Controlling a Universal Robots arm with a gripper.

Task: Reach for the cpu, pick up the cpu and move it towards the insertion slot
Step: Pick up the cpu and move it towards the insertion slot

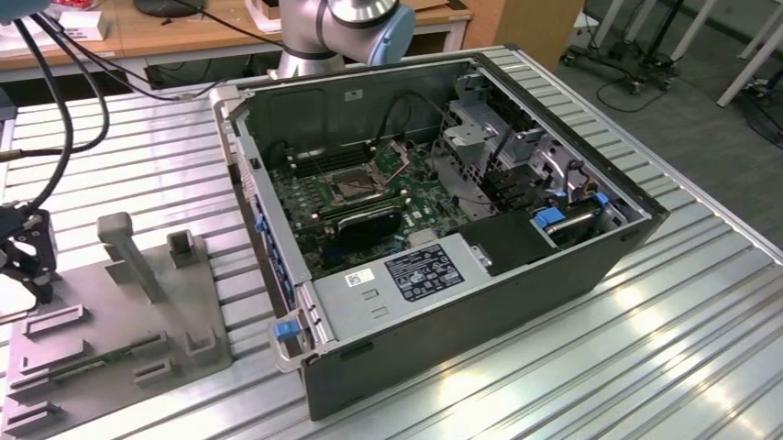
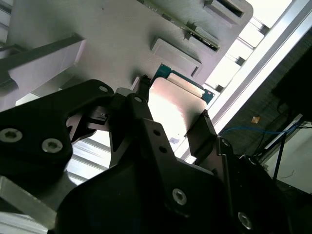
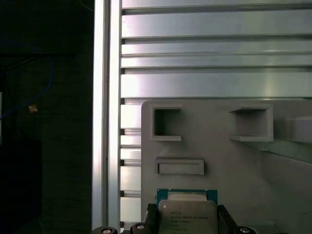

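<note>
gripper (image 2: 172, 101) astride cpu (image 3: 187, 217), near fixture plate (image 3: 219, 151) edge

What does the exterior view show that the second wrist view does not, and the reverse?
The exterior view adds the open computer case with the insertion slot on its board. The second wrist view adds the cpu, silvery face showing, clamped by the gripper. Both share the gripper and the grey fixture plate.

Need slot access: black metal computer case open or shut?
Open: no cover on the black metal computer case; green motherboard and metal-framed insertion slot lie exposed.
</note>
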